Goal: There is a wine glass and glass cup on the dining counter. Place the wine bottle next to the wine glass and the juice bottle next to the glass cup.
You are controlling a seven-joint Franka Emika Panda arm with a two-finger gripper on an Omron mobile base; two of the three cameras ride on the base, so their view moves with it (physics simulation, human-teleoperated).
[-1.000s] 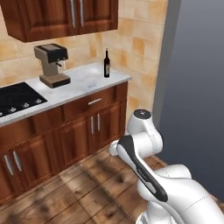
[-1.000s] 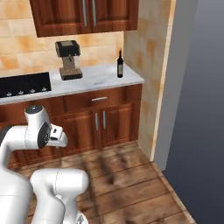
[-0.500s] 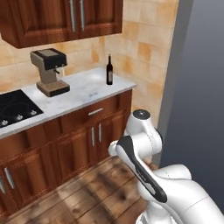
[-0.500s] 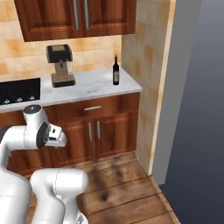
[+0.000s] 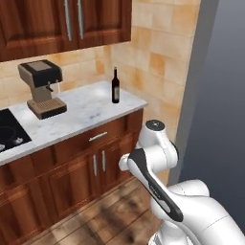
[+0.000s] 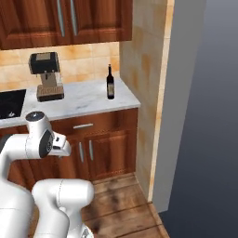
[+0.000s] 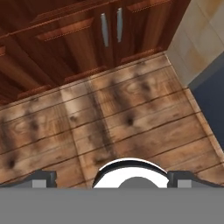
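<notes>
**Wine bottle on worktop, claw empty**

You have the wine bottle (image 5: 115, 85) standing upright near the right end of the marble worktop (image 5: 86, 115), right of the coffee machine (image 5: 42, 88). Your gripper (image 7: 112, 178) points down at the wooden floor (image 7: 131, 118), jaws spread fully wide, holding nothing.

The wine bottle (image 5: 115, 85) was dark, glossy glass. The worktop (image 5: 86, 112) was smooth white-grey marble. The cabinet doors (image 6: 100, 151) were polished reddish-brown wood with metal handles (image 7: 104, 29). The floor (image 7: 122, 118) was matt, grainy wooden planking. The wall tiles (image 6: 144, 60) looked like matt tan stone.
</notes>
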